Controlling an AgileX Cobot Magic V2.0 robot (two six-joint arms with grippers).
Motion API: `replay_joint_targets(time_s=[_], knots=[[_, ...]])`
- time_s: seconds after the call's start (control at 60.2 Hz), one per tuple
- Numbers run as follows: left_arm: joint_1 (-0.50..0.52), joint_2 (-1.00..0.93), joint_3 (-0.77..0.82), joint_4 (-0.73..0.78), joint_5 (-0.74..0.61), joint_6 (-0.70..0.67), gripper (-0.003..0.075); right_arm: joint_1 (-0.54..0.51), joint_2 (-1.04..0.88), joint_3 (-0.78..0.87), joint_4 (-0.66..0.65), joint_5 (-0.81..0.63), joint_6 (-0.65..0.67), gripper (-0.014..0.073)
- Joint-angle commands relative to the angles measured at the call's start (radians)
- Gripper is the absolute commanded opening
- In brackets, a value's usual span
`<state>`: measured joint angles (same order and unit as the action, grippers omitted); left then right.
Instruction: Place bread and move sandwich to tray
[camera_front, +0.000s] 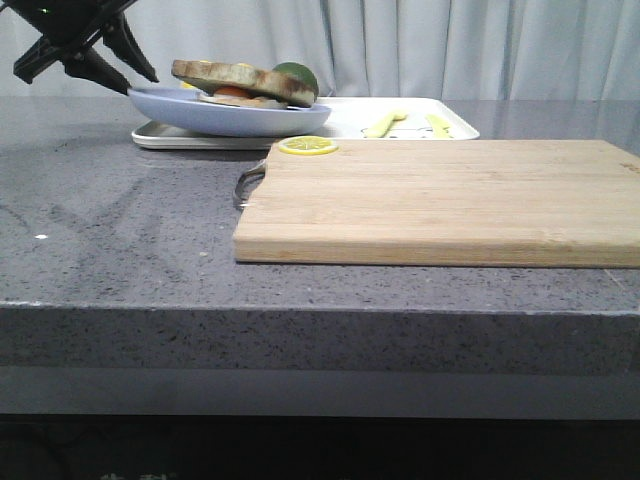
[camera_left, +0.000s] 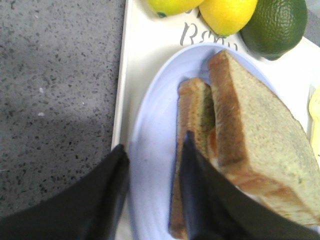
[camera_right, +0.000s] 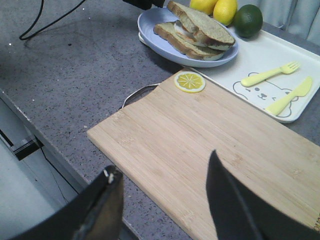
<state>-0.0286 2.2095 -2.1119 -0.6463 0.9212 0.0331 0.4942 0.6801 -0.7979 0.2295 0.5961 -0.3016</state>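
The sandwich (camera_right: 195, 31) lies on a pale blue plate (camera_front: 190, 108), which rests on the left end of the white tray (camera_front: 345, 118). A thick slice of bread (camera_left: 260, 145) leans across the top of the lower slice (camera_left: 192, 115), and a bit of orange yolk (camera_front: 232, 92) shows between them. My left gripper (camera_left: 155, 142) is closed on the plate's left rim and holds that side tipped up, one finger outside over the tray's edge and the other inside against the lower slice. In the front view the left gripper (camera_front: 140, 85) is at the plate's left end. My right gripper (camera_right: 163, 161) hangs open and empty above the near left corner of the wooden cutting board (camera_right: 215, 135).
Two lemons (camera_left: 227, 12) and a lime (camera_left: 275, 22) sit on the tray behind the plate. A yellow fork (camera_right: 270, 74) and knife (camera_right: 290, 95) lie on the tray's right half. A lemon slice (camera_front: 307, 146) lies on the board's far left corner. Grey countertop (camera_front: 120, 220) lies to the left.
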Motion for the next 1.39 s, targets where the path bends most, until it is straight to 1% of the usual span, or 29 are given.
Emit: replay_joint_targets(time_s=[0.0, 0.166, 0.316, 0.415, 0.498, 0.548, 0.697, 0.847, 0.996, 1.196, 1.378], knots=[[0.005, -0.085, -0.035, -0.055, -0.041, -0.009, 0.0341, -0.001, -0.002, -0.023, 0.002, -0.076, -0.010, 0.0402], [0.026, -0.147, -0.035, -0.041, -0.024, 0.060, 0.0340, -0.001, -0.002, -0.023, 0.002, -0.076, -0.010, 0.0402], [0.030, -0.246, -0.035, 0.060, 0.012, 0.060, 0.0340, -0.001, -0.002, -0.023, 0.002, -0.076, -0.010, 0.0402], [0.020, -0.321, -0.023, 0.120, 0.033, 0.060, 0.0339, -0.001, -0.002, -0.023, 0.002, -0.076, -0.010, 0.0402], [-0.006, -0.400, 0.021, 0.145, 0.015, 0.062, 0.0339, -0.001, -0.002, -0.023, 0.002, -0.076, -0.010, 0.0402], [-0.023, -0.439, 0.049, 0.152, 0.010, 0.096, 0.0339, -0.001, -0.002, -0.023, 0.002, -0.076, -0.010, 0.0402], [-0.110, -0.582, 0.184, 0.184, -0.019, 0.172, 0.0339, -0.001, -0.002, -0.023, 0.002, -0.076, -0.010, 0.0402], [-0.192, -0.719, 0.348, 0.277, -0.107, 0.174, 0.0339, -0.001, -0.002, -0.023, 0.002, -0.076, -0.010, 0.0402], [-0.271, -0.869, 0.555, 0.364, -0.198, 0.181, 0.0339, -0.001, -0.002, -0.023, 0.002, -0.076, -0.010, 0.0402], [-0.350, -1.048, 0.812, 0.468, -0.292, 0.188, 0.0339, -0.001, -0.002, -0.023, 0.002, -0.076, -0.010, 0.0402], [-0.385, -1.217, 1.011, 0.559, -0.342, 0.189, 0.0339, -0.001, -0.002, -0.023, 0.002, -0.076, -0.010, 0.0402]])
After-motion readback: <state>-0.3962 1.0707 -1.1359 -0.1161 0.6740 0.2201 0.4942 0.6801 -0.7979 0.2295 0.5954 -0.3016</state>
